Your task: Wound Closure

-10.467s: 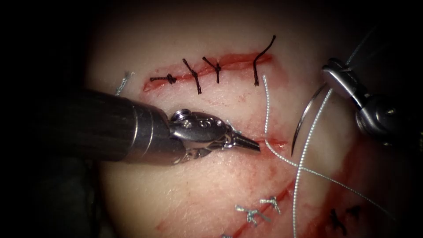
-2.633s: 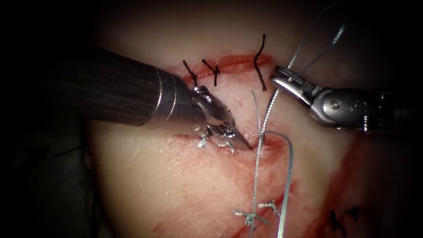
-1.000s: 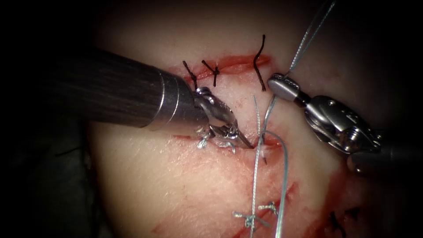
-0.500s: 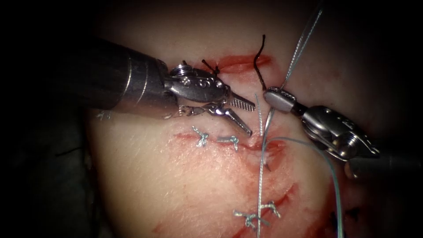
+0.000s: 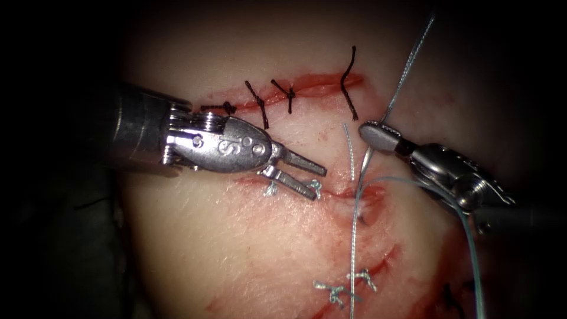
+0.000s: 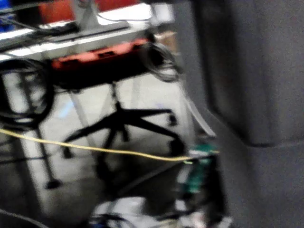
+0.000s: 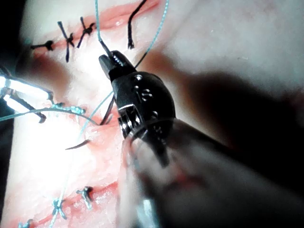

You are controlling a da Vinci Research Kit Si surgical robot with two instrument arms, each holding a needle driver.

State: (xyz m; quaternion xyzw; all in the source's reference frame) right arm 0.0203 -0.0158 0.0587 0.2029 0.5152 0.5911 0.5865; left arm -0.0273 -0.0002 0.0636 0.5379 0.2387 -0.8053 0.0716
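Silver left tool (image 5: 295, 174) stamped "S", dark shaft (image 5: 139, 133)

Taut thread (image 5: 353, 248) crosses the cut (image 5: 354, 192) below the right gripper.

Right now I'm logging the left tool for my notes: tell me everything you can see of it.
The left tool is shiny metal: a dark shaft, a rounded wrist stamped with figures, and a slim two-jawed pincer. The jaws stand open and hold nothing. It comes in level and points right, over the tissue, its tips above the pale stitch knots at the cut's left part.
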